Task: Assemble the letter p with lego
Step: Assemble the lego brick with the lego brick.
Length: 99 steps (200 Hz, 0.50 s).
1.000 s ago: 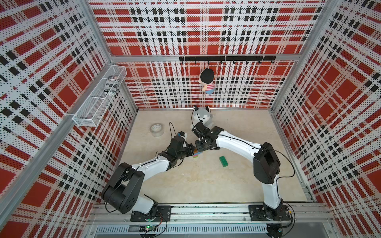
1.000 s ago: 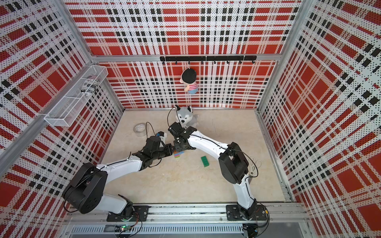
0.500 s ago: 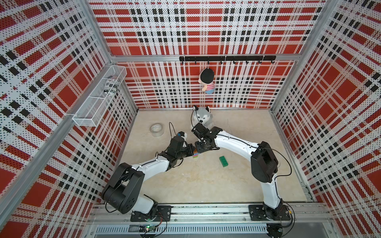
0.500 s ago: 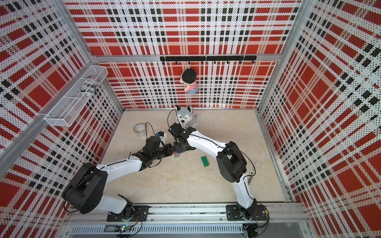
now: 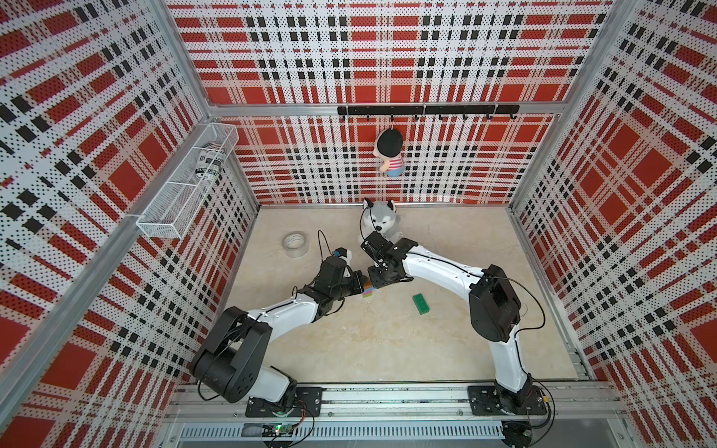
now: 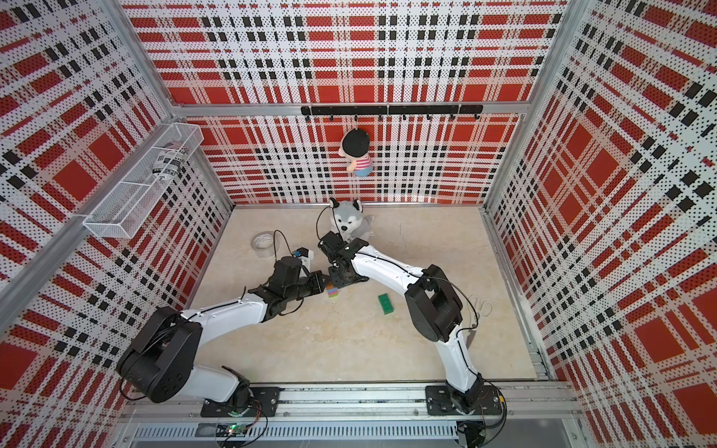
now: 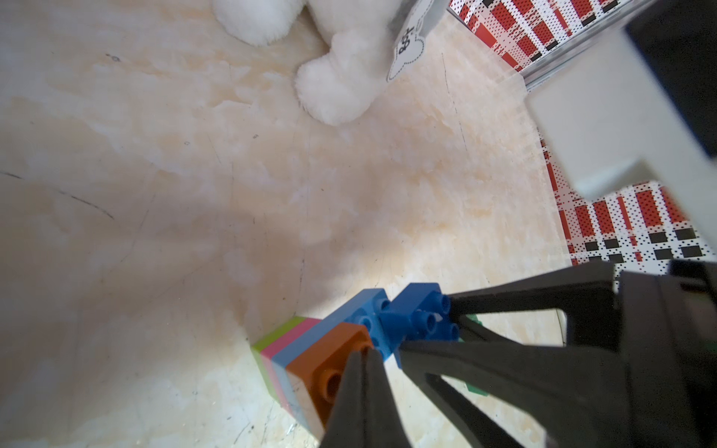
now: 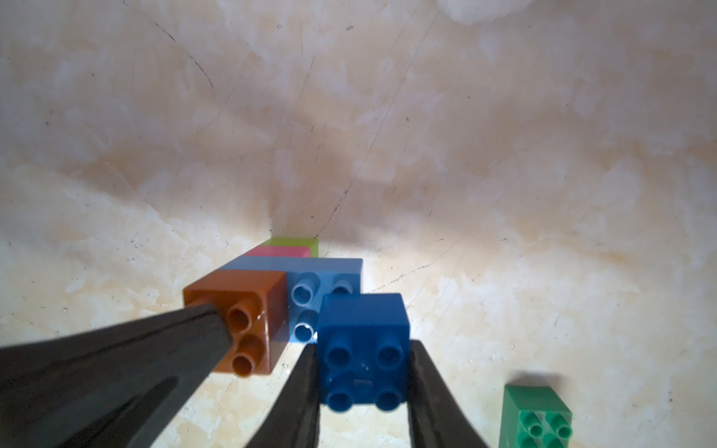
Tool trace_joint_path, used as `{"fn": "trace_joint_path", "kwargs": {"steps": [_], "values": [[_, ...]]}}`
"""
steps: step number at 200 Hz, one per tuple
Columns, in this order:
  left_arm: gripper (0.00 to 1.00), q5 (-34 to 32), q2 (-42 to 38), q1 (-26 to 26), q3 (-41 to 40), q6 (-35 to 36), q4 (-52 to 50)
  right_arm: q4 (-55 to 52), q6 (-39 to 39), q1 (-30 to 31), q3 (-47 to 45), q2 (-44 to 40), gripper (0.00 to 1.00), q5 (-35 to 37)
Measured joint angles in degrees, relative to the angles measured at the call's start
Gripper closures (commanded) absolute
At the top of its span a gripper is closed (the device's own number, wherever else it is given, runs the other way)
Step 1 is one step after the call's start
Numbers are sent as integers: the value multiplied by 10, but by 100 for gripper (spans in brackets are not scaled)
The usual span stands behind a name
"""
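1. Right wrist view: a dark blue square plastic brick (image 8: 362, 322) is pinched, studs toward the camera, between the two black fingers of the right gripper (image 8: 363, 349).
2. That brick is held just beside an orange square plastic brick (image 8: 232, 285) and over the bare studs of a long light blue plastic brick (image 8: 329, 265); whether it is seated on them cannot be told.
3. The orange and light blue bricks are stacked on a pink square plastic brick (image 8: 279, 252) and a lime green square plastic brick (image 8: 295, 241). This multicoloured stack (image 5: 368, 291) is stood on the beige marbled tabletop (image 5: 388, 349), between the two grippers.
4. The left gripper (image 7: 362, 362) is seen with its fingers pressed together, nothing between them, and its tip is laid on the studded top of the orange brick.
5. A long dark green plastic brick (image 6: 386, 303) is seen lying flat on the tabletop, apart from the stack and from both grippers, on the right arm's side.
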Motion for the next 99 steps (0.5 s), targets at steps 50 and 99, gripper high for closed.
{"fn": "trace_joint_path", "kwargs": {"steps": [50, 99], "values": [[100, 1, 0, 1, 0, 0, 0, -8, -2, -2, 17, 11, 76, 0], [100, 2, 0, 2, -2, 0, 3, -12, -6, -2, 18, 12, 76, 0]]}}
